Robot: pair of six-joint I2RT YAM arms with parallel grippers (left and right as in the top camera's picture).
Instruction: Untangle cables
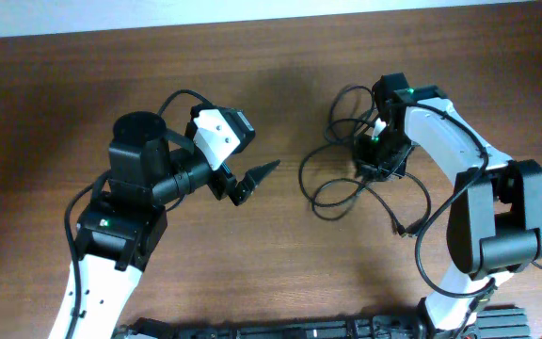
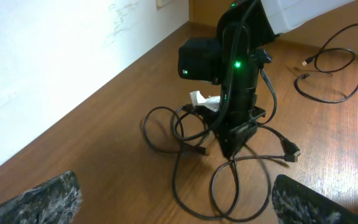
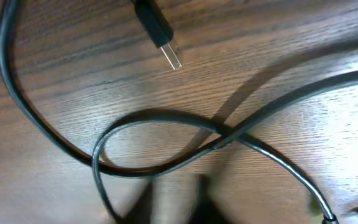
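Note:
The cables are thin black cords lying in loose overlapping loops on the wooden table, right of centre. My right gripper points straight down into the tangle, with its tip at the table among the loops. In the right wrist view two cords cross just ahead of the blurred fingertips, which sit close together. A small plug lies beyond them. My left gripper is open and empty, left of the tangle. Its fingers are clear of the nearest loop.
Another black cord with plug ends lies apart, to the right of the tangle. A small white tag sits by the right gripper. A white wall borders the table's far edge. Black equipment lines the near edge.

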